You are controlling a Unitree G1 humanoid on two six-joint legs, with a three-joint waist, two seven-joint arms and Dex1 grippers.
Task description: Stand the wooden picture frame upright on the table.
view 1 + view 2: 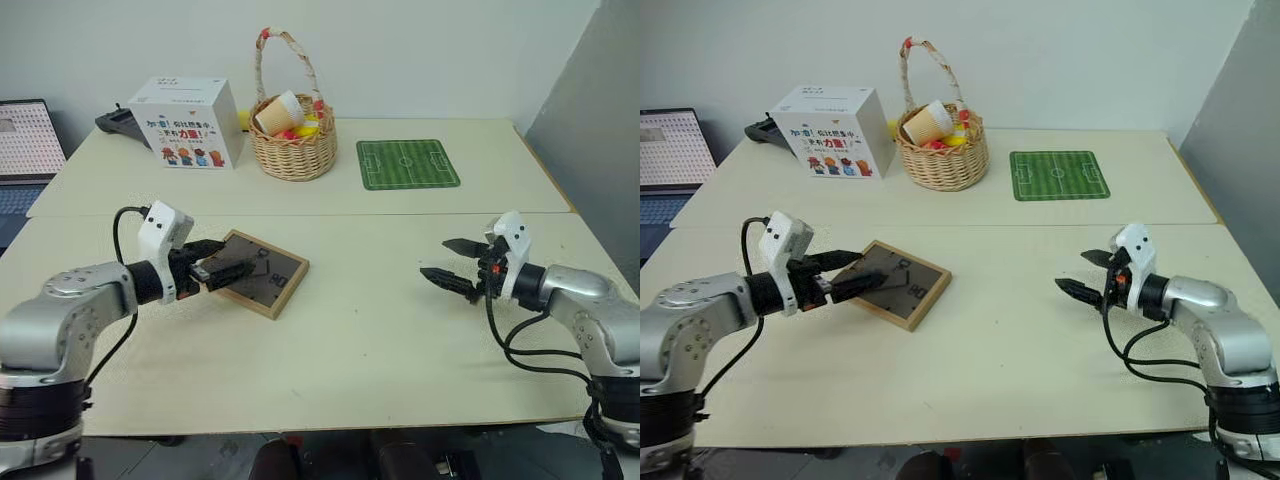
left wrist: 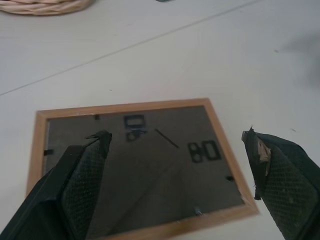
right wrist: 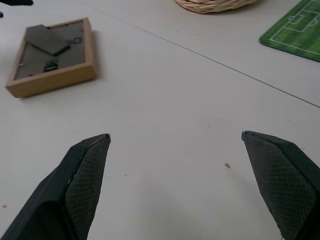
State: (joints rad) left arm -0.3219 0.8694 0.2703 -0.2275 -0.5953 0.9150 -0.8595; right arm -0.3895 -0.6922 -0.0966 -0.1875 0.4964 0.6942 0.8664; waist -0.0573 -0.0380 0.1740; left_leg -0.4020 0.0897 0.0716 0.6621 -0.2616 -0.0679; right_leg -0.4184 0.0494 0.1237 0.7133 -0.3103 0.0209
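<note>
The frame (image 1: 261, 273) lies flat on the tabletop (image 1: 380, 340), back panel up, on the near half just this side of the seam and left of the middle. The left pincer (image 1: 222, 262) hangs over the frame's left end, its two black fingers (image 2: 85, 175) spread wide, one to each side of the dark panel in the wrist view; I cannot tell whether they touch the wood, and they grip nothing. Over on the right, well apart from the frame, the right pincer (image 1: 452, 263) hovers above bare tabletop with its fingers (image 3: 82, 175) wide as well, pointing in toward the middle and empty. On the far half stand a white box (image 1: 190, 122) at the left, a wicker basket (image 1: 293, 140) with a paper cup (image 1: 276, 112) in it beside that, and a green mat (image 1: 407, 163) to the right. A laptop (image 1: 22, 150) sits off the far left edge.
</note>
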